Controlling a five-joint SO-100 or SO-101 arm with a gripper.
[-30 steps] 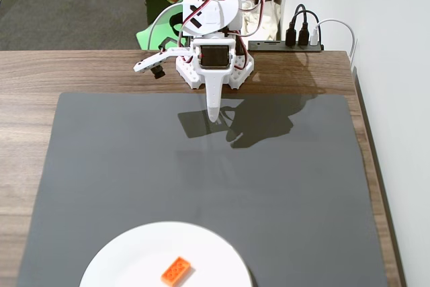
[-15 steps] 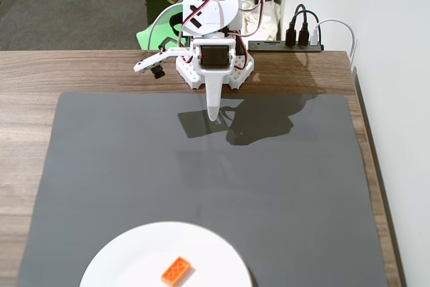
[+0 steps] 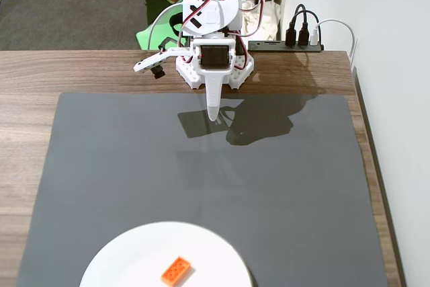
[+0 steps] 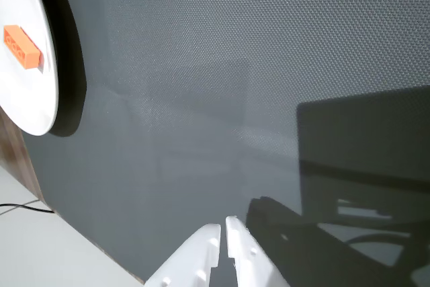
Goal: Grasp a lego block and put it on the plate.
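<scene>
The orange lego block point(image 3: 177, 271) lies flat on the white plate point(image 3: 134, 260) at the near edge of the fixed view. In the wrist view the block point(image 4: 22, 47) lies on the plate point(image 4: 27, 99) at the far left. My white gripper point(image 3: 213, 115) hangs folded back at the arm's base at the far end of the grey mat, well away from the plate. In the wrist view its jaws point(image 4: 224, 226) are shut with only a thin slit between them, and nothing is held.
A dark grey mat point(image 3: 201, 179) covers most of the wooden table point(image 3: 27, 105). A black power strip with plugs point(image 3: 295, 42) sits at the back right beside the white wall. The arm base point(image 3: 215, 65) stands at the far table edge.
</scene>
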